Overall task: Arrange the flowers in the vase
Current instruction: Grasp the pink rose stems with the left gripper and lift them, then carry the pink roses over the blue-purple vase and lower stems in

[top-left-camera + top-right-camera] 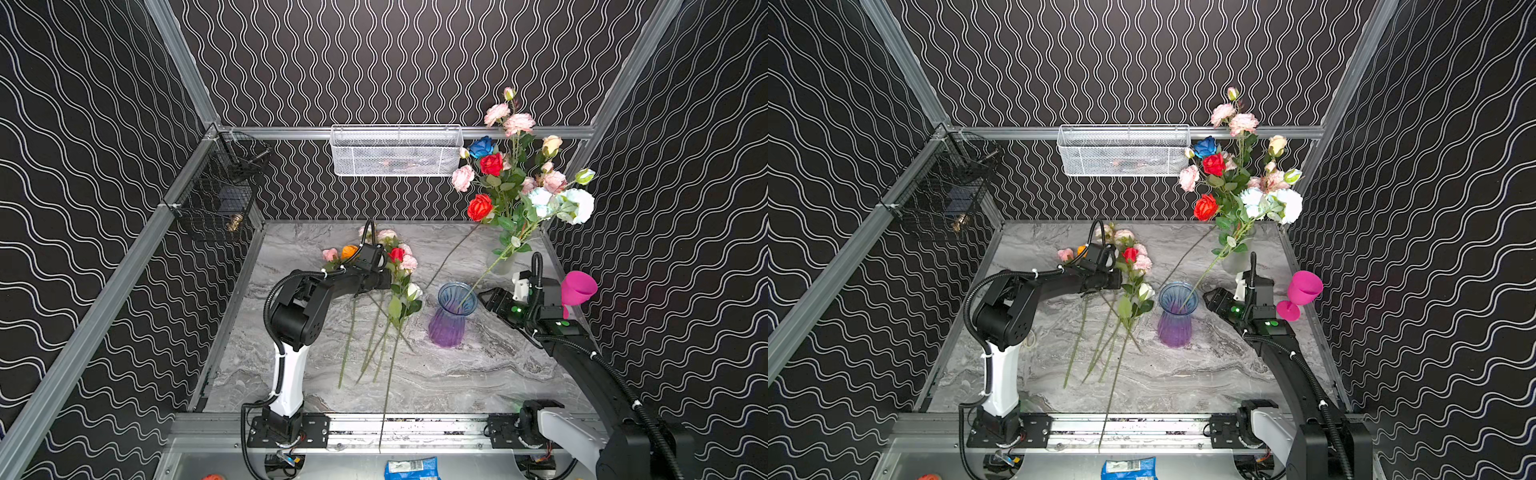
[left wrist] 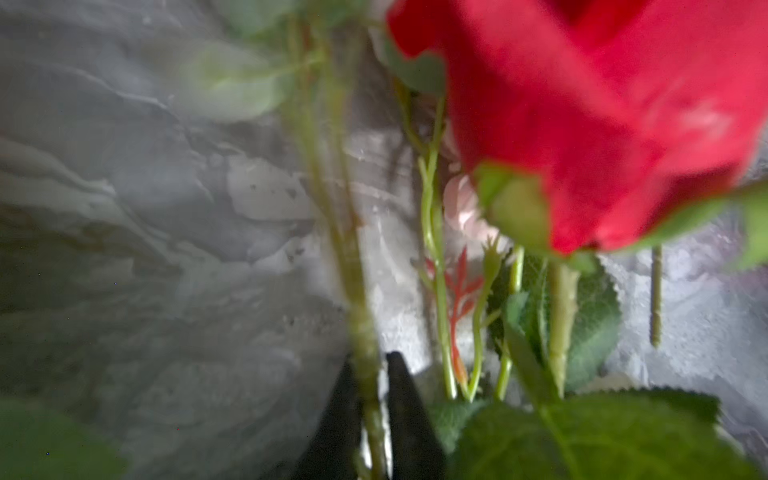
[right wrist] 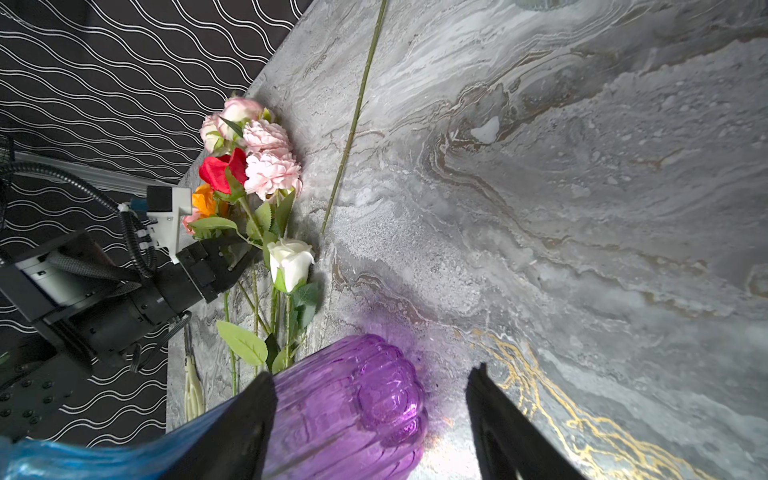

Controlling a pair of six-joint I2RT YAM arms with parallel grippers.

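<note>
The left pincer [image 2: 372,361] is pressed together on a thin green stem [image 2: 353,266] in the heap of loose artificial flowers [image 1: 395,266]. The heap lies on the grey marble table [image 1: 478,374], left of its middle. Only the left wrist view shows this grip, and I cannot tell which bloom belongs to the stem.

The ribbed purple-and-blue glass vase [image 1: 451,316] stands right of the middle. It has one stem inside, visible in both top views only. The right pincer [image 3: 372,372] stands apart at the vase, not clamping it.

Lifting may drag tangled neighbours along, or the long stem may tip the unheld vase.
</note>
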